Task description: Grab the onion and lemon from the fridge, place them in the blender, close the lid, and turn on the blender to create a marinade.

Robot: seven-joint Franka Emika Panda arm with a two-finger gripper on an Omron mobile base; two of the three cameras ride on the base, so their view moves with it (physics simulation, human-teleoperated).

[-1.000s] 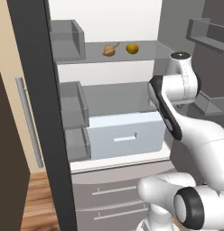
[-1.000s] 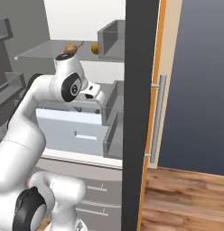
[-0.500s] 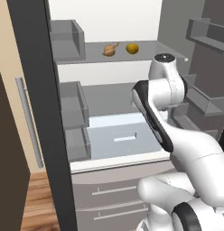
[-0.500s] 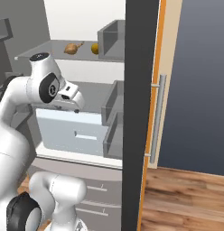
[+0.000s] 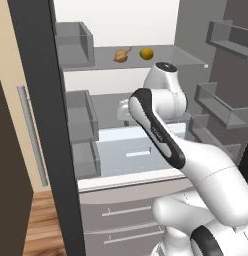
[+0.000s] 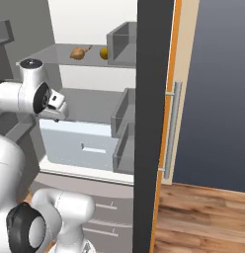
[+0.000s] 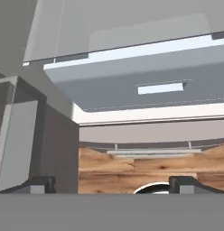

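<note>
Our two-finger pincer (image 7: 112,182) stands with its dark tips wide apart and nothing between them, in front of the tall dark-grey fridge (image 5: 41,125) with the white interior, whose door is swung open. In the hand view the tips sit at the two lower corners, and beyond them we see the pale blue-white drawer (image 7: 145,85) with its slot handle, upright in that view, then the grey cabinet fronts and the brown wood floor (image 7: 132,169)

From the left base view the white hand (image 5: 127,111) pokes out beside our arm's upper joint, just above the pale blue-white drawer (image 5: 131,152) and well below the grey upper shelf (image 5: 161,56). On that shelf, above the pincer and farther back, lie the small tan-brown onion (image 5: 121,55) with its thin stem tip and the smooth round yellow lemon (image 5: 146,53), side by side and a little apart, the onion on the left. The right base view shows the same pair, onion (image 6: 79,52) and lemon (image 6: 103,53), above the hand (image 6: 56,105) and over toward the door side, the lemon partly behind a grey door bin (image 6: 122,44). Neither fruit is touched

Grey door bins (image 5: 76,120) hang to the pincer's left in the left base view, and the long metal handle (image 6: 171,131) runs down the door's outer face in the right base view
</note>
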